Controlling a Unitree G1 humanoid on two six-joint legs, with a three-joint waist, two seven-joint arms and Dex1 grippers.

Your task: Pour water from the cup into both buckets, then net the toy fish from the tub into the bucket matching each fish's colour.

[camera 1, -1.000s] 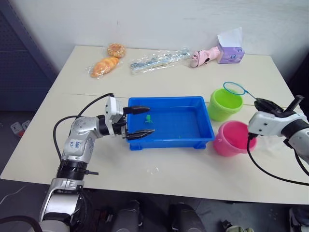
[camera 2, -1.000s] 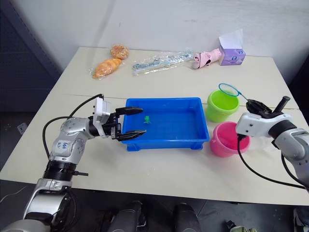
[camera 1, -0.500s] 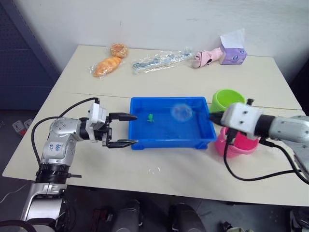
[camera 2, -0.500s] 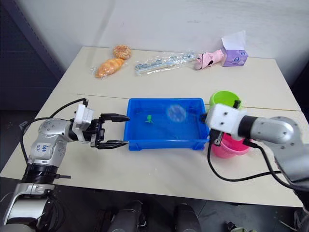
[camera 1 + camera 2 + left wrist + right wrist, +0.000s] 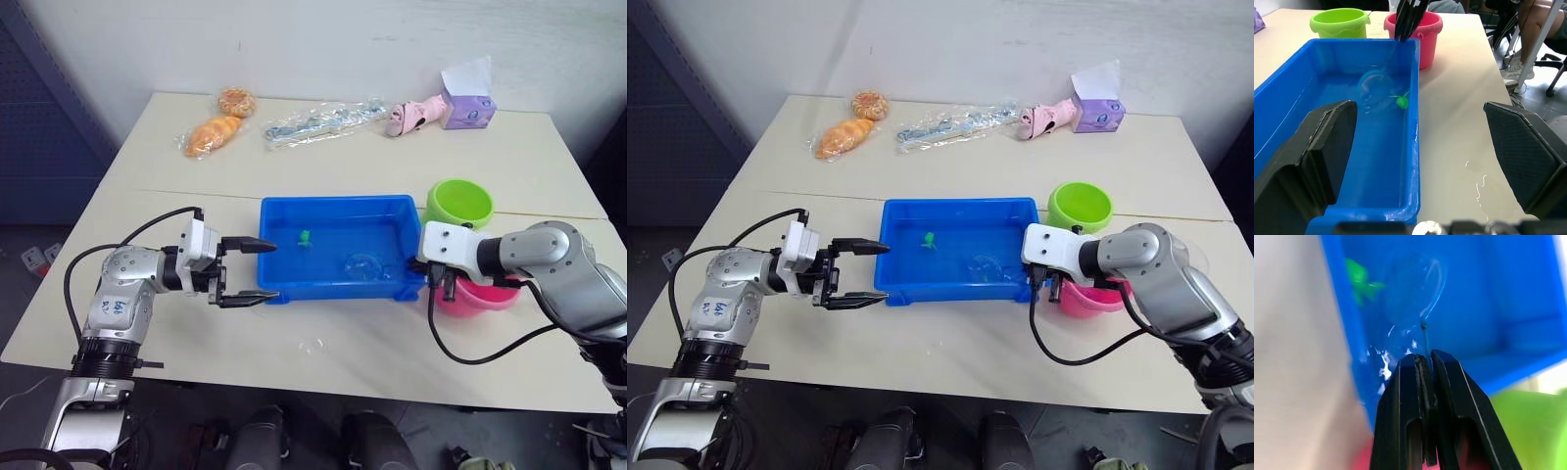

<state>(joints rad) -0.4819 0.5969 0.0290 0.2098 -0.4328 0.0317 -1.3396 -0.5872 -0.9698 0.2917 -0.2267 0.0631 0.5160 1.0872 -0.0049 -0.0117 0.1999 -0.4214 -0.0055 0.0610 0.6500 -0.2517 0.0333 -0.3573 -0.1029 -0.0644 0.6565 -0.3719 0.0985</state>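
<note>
Right wrist view is my primary reference for this step: the right gripper (image 5: 1426, 377) is clamped shut on the thin handle of the net (image 5: 1413, 291), and the hoop sits ahead of the fingertips, dipped into the water of the tub (image 5: 1508, 289). One green fish (image 5: 1359, 279) lies just beyond the hoop, off to one side of it and apart from the rim.

To net it well, I judge that the hoop must go under the fish, rim kept low and level, then sweep slowly so the wake does not push the fish away. I lift only once the fish sits over the mesh, then carry it to the green bucket (image 5: 458, 203), which stands just behind the right gripper, beside the pink bucket (image 5: 477, 294).

Left gripper (image 5: 257, 272) hangs wide open and holds nothing, with the tub's near end wall just ahead of its fingertips. I leave it clear of the sweep.

Left wrist view shows what the right wrist view cannot: the full length of the tub, both buckets at its far end, and the hoop and fish close to one long wall. Head views give the bench (image 5: 323, 348) layout but barely resolve the hoop.
</note>
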